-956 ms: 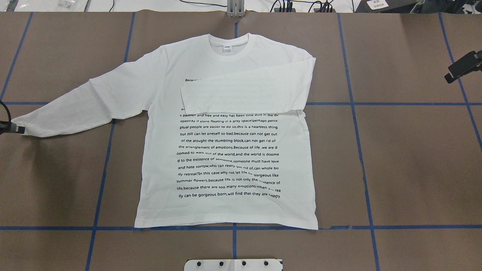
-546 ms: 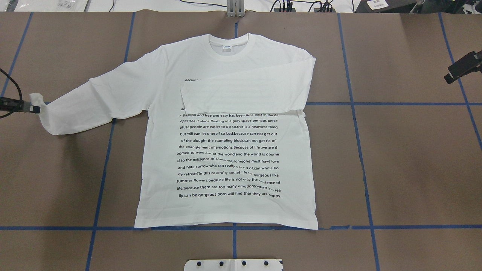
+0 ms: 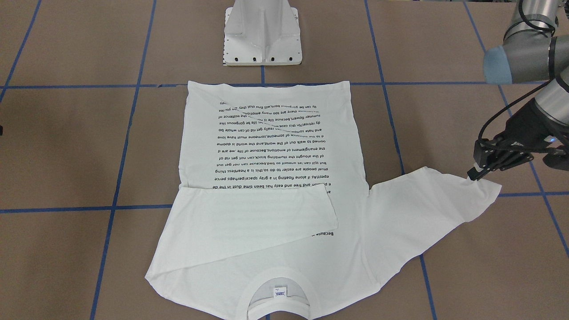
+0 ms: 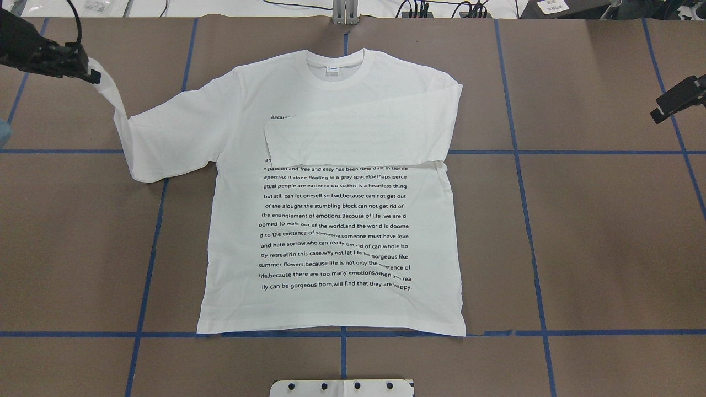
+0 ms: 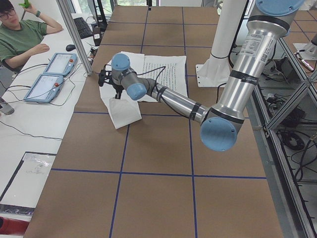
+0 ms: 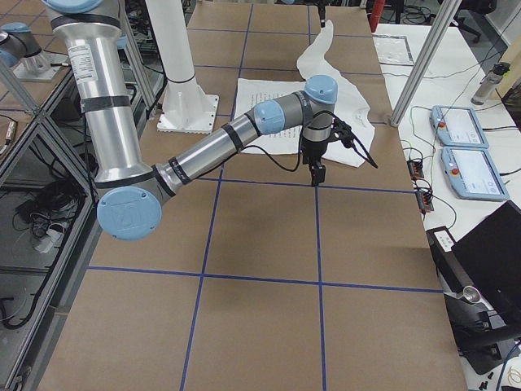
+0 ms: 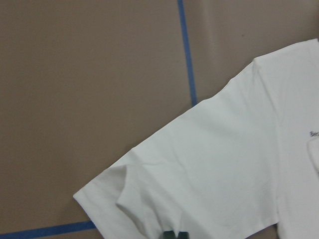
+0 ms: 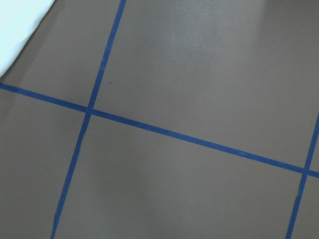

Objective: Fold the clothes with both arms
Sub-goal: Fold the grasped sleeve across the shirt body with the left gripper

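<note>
"Upward and toward the table's far edge, that was where the cuff [image 4: 106, 80] had gone in the last half second. The left gripper [image 3: 473, 173] had carried it off the table [image 4: 579, 231], and more of the sleeve had peeled up behind it."

"And the T-shirt [image 4: 331, 231] itself?"

"It lay flat, print up, below that gripper and well off to its right, and it hadn't shifted. The other sleeve [image 4: 358, 138] was already folded across the chest. The lifted sleeve [image 4: 165, 138] ran from the gripper down to the shoulder, its lower part doubled over on the table."

"What about the grip?"

"The left jaws were pinched closed on the cuff, and only near its edge, by the look of it. The right gripper [image 4: 659, 114] hung far over on the shirt's other side, above bare table, with nothing in it. I couldn't tell whether its jaws were apart."

"So how should the step go?"

"I judged it to be folding this sleeve across the chest. I'd keep the cuff high enough that the cloth clears the body. Then I'd sweep it straight over to lie on the folded sleeve and lower it before letting go. Tugging against the shoulder could pull so thin a pinch loose or drag the shirt askew."
</note>
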Tool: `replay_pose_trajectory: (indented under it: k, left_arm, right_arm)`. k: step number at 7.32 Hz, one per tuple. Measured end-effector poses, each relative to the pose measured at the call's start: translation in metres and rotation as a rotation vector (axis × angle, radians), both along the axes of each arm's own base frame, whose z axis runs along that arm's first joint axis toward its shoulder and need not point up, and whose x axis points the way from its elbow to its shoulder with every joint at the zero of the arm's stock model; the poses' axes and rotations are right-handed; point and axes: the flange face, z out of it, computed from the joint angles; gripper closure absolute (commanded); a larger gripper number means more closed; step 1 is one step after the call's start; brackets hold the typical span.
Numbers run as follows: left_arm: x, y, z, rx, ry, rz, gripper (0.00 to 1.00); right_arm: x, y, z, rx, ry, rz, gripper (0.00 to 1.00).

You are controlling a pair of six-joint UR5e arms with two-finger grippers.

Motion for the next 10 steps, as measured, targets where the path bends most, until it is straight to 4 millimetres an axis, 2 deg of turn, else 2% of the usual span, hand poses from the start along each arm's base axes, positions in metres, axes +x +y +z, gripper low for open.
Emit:
replay_pose_trajectory:
  k: [1,2,3,5,7,10]
  left_arm:
    - [0.015,-0.008,-0.054,-0.051,0.027,-0.020,1.00]
    - [0.041,-0.009,-0.097,-0.090,0.058,-0.032,1.00]
    - [0.072,-0.005,-0.133,-0.116,0.083,-0.041,1.00]
    - [0.144,-0.002,-0.192,-0.150,0.110,-0.053,1.00]
    - [0.237,0.011,-0.231,-0.134,0.084,-0.059,1.00]
    - [0.361,0.039,-0.264,-0.123,0.067,-0.031,1.00]
  right_arm:
    - [0.000,0.000,0.000,-0.003,-0.003,0.000,0.00]
    - [0.001,0.000,0.000,-0.005,-0.005,0.001,0.00]
    - [0.002,0.000,0.001,-0.009,-0.005,0.004,0.00]
    - [0.003,-0.001,0.001,-0.013,-0.005,0.008,0.00]
    - [0.003,-0.001,0.002,-0.018,-0.005,0.010,0.00]
    - [0.003,-0.001,0.006,-0.025,-0.002,0.011,0.00]
